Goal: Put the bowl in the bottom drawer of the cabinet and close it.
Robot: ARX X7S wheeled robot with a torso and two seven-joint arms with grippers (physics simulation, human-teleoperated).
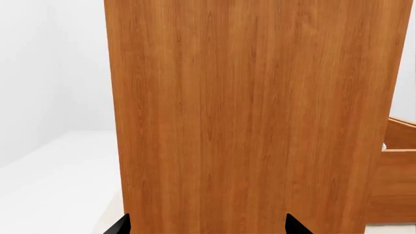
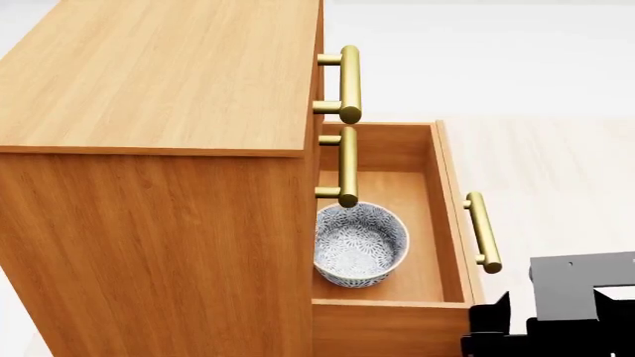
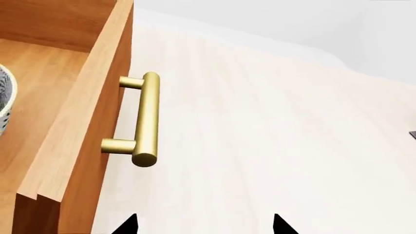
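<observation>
Bowl: the small round white bowl with the fine blue-grey floral pattern (image 2: 360, 244) stands upright inside the pulled-out bottom drawer, against the side nearest the cabinet body, just below the middle handle in the head view; only a sliver of its rim (image 3: 5, 100) shows in the right wrist view.
Drawer: the orange-brown wooden bottom drawer (image 2: 448, 216) is wide open, its brass bar handle (image 2: 483, 231) on the outer front panel.
Cabinet: the tall orange-brown wood-grain cabinet (image 2: 149, 186) has both upper drawers shut, each with its own brass bar handle (image 2: 349, 74).
Right pincer: the right pincer (image 3: 204, 225) has its two black tips spread wide, holding nothing, near the drawer handle (image 3: 144, 119) over the pale floor (image 3: 273, 141).
Left pincer: the left pincer (image 1: 206, 226) faces the cabinet's flat side (image 1: 247, 112); its tips seem wide apart, though only their ends show.
</observation>
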